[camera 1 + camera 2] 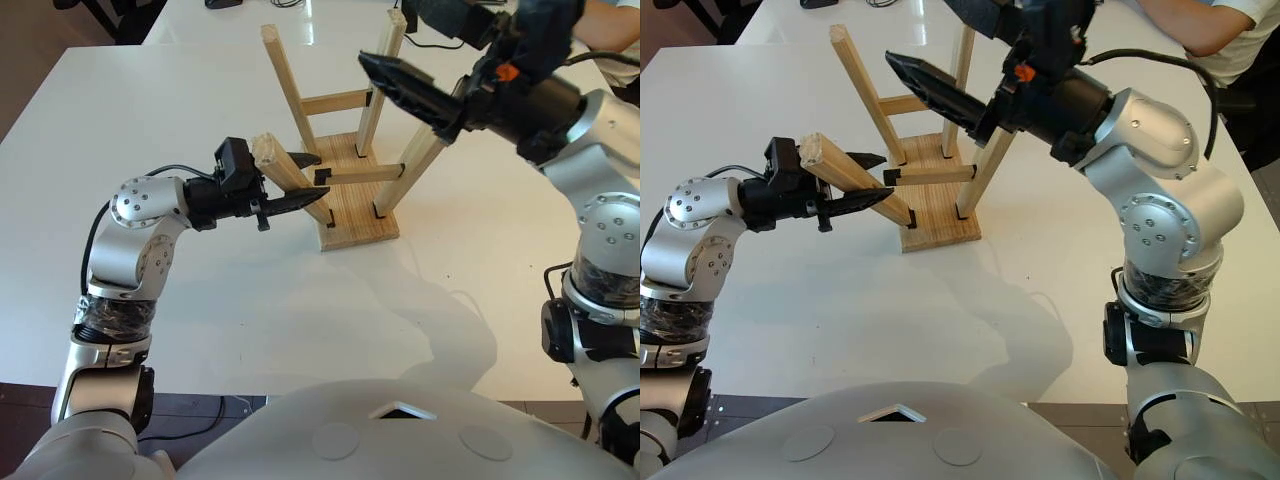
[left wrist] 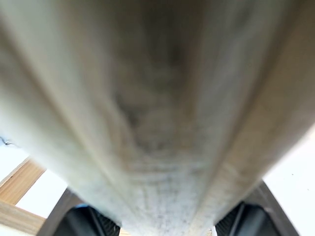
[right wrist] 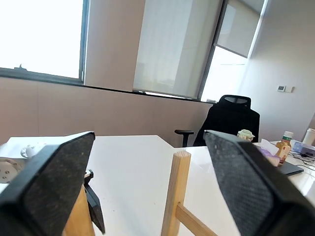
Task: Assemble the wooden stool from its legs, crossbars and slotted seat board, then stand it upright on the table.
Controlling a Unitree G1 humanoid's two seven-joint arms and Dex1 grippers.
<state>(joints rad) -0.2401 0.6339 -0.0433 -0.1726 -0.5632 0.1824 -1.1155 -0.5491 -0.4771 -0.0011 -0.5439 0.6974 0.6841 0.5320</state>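
The wooden stool lies upside down with its seat board [image 1: 362, 226] flat on the white table [image 1: 150, 120] and its legs pointing up. A crossbar joins the far legs; the near crossbar's left end is still free. My left gripper [image 1: 298, 182] is shut on the near-left leg [image 1: 272, 155], one finger on each side; that leg [image 2: 157, 123] looms close in the left wrist view. My right gripper [image 1: 385, 35] hangs open above the stool, by the top of the far-right leg [image 1: 380, 90]. Its pads [image 3: 49, 182] stand wide apart with a leg top [image 3: 179, 187] between them, farther off.
A person's arm [image 1: 610, 20] rests at the table's far right corner. Cables and a dark object [image 1: 222, 3] lie at the far edge. An office chair [image 3: 234, 115] and bottles [image 3: 283, 142] stand beyond. Bare tabletop stretches to the left and front of the stool.
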